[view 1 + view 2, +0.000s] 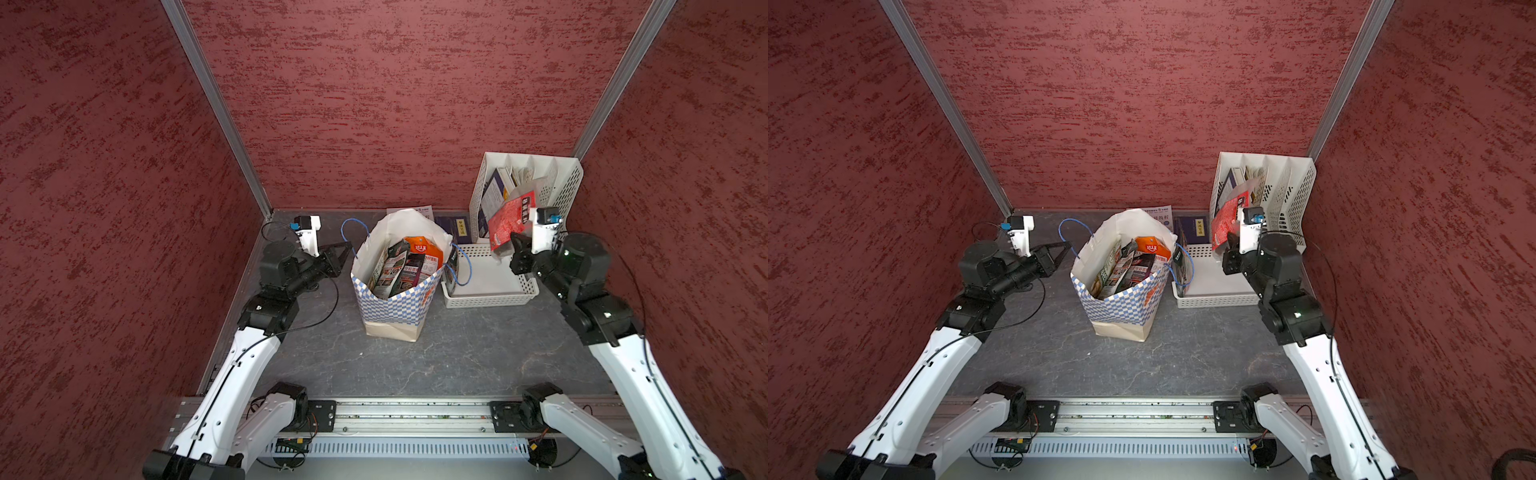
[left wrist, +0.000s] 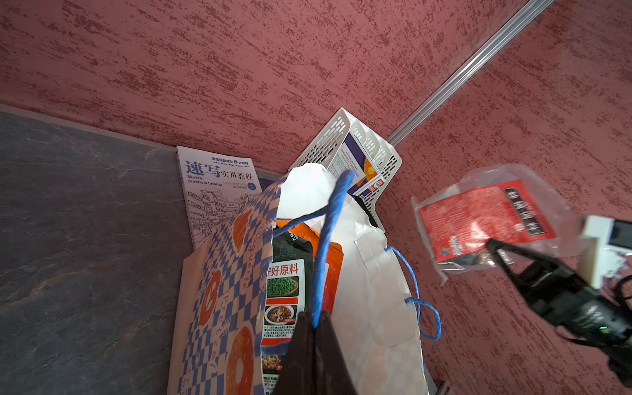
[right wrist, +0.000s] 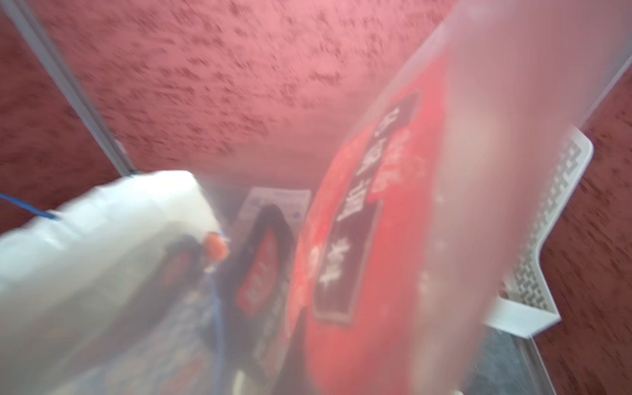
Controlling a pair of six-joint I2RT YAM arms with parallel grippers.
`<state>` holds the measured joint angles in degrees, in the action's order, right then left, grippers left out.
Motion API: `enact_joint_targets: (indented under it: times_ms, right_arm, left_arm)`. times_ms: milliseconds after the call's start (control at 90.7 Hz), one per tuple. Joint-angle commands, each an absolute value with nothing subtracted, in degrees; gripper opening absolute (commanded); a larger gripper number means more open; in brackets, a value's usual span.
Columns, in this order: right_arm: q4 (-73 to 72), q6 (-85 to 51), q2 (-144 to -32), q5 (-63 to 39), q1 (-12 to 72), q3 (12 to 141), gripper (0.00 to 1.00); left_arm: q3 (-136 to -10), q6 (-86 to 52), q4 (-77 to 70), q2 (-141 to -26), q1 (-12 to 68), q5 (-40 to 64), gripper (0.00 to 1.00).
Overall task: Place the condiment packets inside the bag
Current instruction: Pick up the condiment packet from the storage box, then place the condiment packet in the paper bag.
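The bag [image 1: 395,309] [image 1: 1121,305] stands upright mid-table, blue-and-white checkered, its mouth open. Several condiment packets [image 1: 409,266] [image 1: 1133,266] [image 2: 284,284] stand inside it, orange, black and dark green. My left gripper [image 1: 347,248] [image 1: 1068,246] [image 2: 316,316] is shut on the bag's blue cord handle [image 2: 328,222] at the bag's left side. My right gripper [image 1: 515,240] [image 1: 1229,244] [image 2: 492,244] is shut on a red condiment packet [image 1: 509,222] [image 1: 1225,220] [image 2: 478,219], held in the air over the basket, right of the bag. In the blurred right wrist view this packet [image 3: 359,273] hides the jaws.
A white perforated basket [image 1: 490,298] sits right of the bag, with a dark packet [image 1: 451,262] upright at its bag end. A white file rack [image 1: 561,187] with books stands at the back right. A sketch booklet [image 2: 215,191] and a dark blue book [image 1: 457,226] lie behind the bag. Red walls close in three sides.
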<state>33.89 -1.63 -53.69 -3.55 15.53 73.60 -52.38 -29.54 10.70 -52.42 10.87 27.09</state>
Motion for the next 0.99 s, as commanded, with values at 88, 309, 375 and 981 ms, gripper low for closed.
enact_joint_targets:
  times_ms: [88,309,375,981]
  right_arm:
    - [51.26,-15.35,-65.79,-34.98,16.34,92.59,0.00]
    - [53.60,-27.37,-77.75,-45.06,26.50,102.62,0.00]
    - [54.04,-29.47,-81.24,-44.87,28.39,105.38,0.00]
    - [53.47,-39.21,-104.79,-54.52,31.60,119.01,0.00]
  left_arm:
    - [-52.54,-25.33,7.39,-50.64,10.45,29.75,0.00]
    - [-52.51,-24.35,7.04,-51.20,10.72,31.13,0.00]
    - [-52.48,-24.27,6.81,-51.40,10.89,31.47,0.00]
    - [-52.65,-23.21,5.22,-52.12,12.10,34.80,0.00]
